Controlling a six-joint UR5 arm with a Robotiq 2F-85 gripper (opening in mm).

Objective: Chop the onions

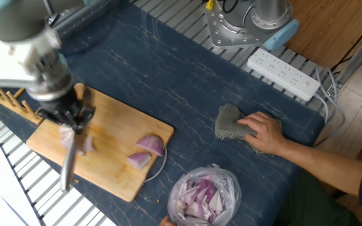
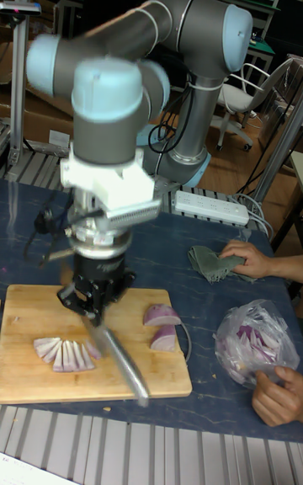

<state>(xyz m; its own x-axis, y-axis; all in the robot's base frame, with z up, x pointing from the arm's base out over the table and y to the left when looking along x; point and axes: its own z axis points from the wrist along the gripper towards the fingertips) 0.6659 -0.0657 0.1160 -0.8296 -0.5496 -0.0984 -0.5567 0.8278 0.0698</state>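
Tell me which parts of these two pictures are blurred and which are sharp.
Fixed view: the grey robot arm, its gripper and the steel knife are motion-smeared; the purple onion wedges and bamboo cutting board are sharp. Tall fixed view: the arm and knife blade smear too, while the sliced onion fan stays crisp.

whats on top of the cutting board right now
On the cutting board: a row of onion slices at one end and two uncut onion pieces near the other. The gripper holds a knife over the slices; the fixed view hides some of them.
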